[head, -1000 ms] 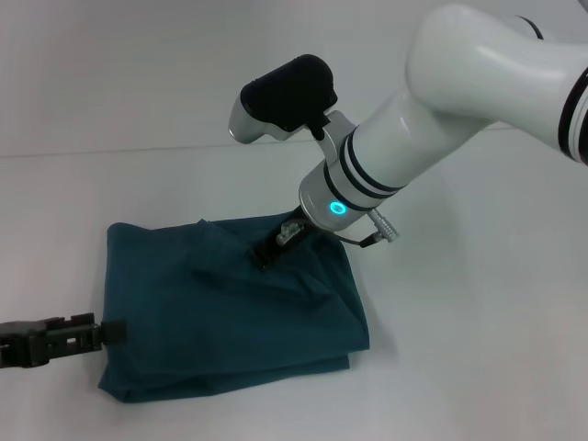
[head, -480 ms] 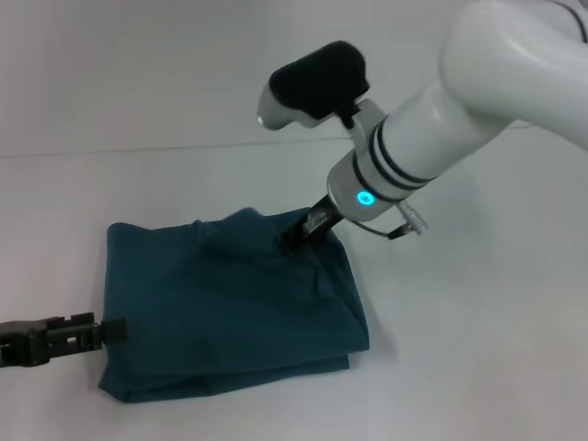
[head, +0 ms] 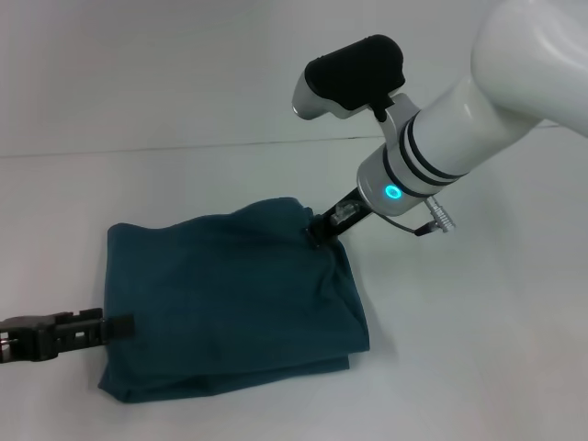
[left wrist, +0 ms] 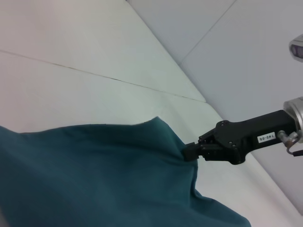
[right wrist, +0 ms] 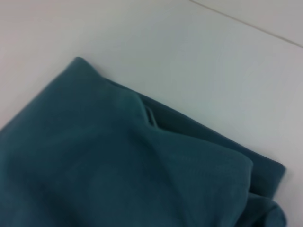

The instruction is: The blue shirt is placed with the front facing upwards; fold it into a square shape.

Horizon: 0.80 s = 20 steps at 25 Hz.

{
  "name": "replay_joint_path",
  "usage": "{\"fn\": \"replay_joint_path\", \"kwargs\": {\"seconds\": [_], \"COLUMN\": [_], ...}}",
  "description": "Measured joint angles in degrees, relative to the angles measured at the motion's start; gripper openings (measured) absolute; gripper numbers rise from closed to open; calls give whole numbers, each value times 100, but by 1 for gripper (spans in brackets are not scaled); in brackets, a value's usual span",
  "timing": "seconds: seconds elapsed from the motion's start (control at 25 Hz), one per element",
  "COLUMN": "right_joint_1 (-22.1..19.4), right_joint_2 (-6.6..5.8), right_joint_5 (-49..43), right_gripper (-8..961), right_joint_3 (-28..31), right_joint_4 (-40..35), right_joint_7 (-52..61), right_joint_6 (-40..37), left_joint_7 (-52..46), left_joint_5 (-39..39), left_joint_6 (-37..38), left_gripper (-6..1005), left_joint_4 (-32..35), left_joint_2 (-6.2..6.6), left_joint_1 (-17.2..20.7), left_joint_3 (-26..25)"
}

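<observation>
The teal-blue cotton shirt (head: 230, 308) is seen lying folded into a rough, several-layered rectangle on the plain white desk (head: 478, 349), toward the robot's left of the middle. No print or collar is shown on the upper face; only plain fabric and stacked edges along the near and right-hand sides are visible. In the right wrist view the same shirt (right wrist: 123, 161) is seen as overlapping layers with a small fold line near its upper edge.

The right end effector (head: 319, 231), a slim black pair of fingers below a white arm with a lit cyan ring, is set at the far right corner of the shirt. From the left wrist view the right end effector (left wrist: 191, 152) appears clenched on a pinch of the cloth, which is drawn up into a small peak there; the very tips are buried in the fabric, so the grip is judged probable rather than certain. The shirt (left wrist: 94, 175) fills the lower part of that view.

The left end effector (head: 115, 325) is held at the shirt's left edge; whether it is touching the fabric or clear of it cannot be told. Whether its fingers are released or clenched cannot be told either, since only a dark side profile is shown.

Behind the desk a pale wall is seen, met along a thin seam line. The far right corner of the shirt is partly hidden by the right arm's wrist and fingers.
</observation>
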Motion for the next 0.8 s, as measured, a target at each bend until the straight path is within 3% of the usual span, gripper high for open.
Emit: {"fn": "replay_joint_path", "kwargs": {"seconds": [0.68,0.8], "right_joint_1": [-7,26], "right_joint_2": [-20,-36], "right_joint_5": [-298,-404], "right_gripper": [10,115], "right_joint_3": [343,453], "right_joint_4": [158,288], "right_joint_7": [69,98], "right_joint_6": [66,110], "left_joint_7": [-32,-55], "left_joint_5": [0,0], "left_joint_6": [-59,-63], "left_gripper": [920,920], "left_joint_4": [-54,-54], "left_joint_2": [12,14], "left_joint_1": [-42,-41], "left_joint_3": [-16,-17]}}
